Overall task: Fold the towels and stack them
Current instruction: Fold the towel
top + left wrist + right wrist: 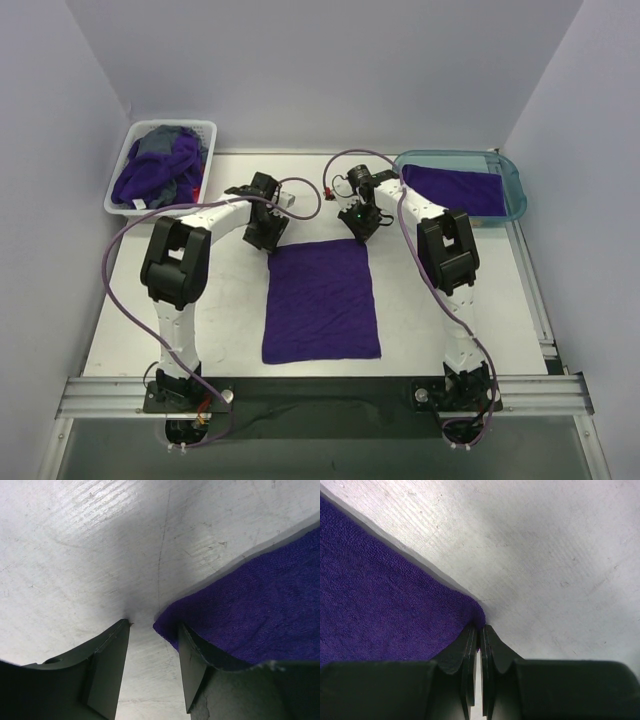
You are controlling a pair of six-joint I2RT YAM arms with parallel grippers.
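Note:
A deep purple towel (320, 300) lies flat in the middle of the table. My left gripper (268, 240) is down at its far left corner and stands open. In the left wrist view the towel's corner (240, 615) reaches into the gap of the left gripper (155, 627); one finger rests on bare table, the other sits over the cloth's edge. My right gripper (358, 228) is at the far right corner. The right wrist view shows the right gripper (480, 628) shut, pinching the tip of the towel (385, 605).
A white slotted basket (170, 125) at the back left holds crumpled purple towels (155, 175). A teal tray (515, 185) at the back right holds a folded purple towel (455, 188). White walls enclose the table on three sides.

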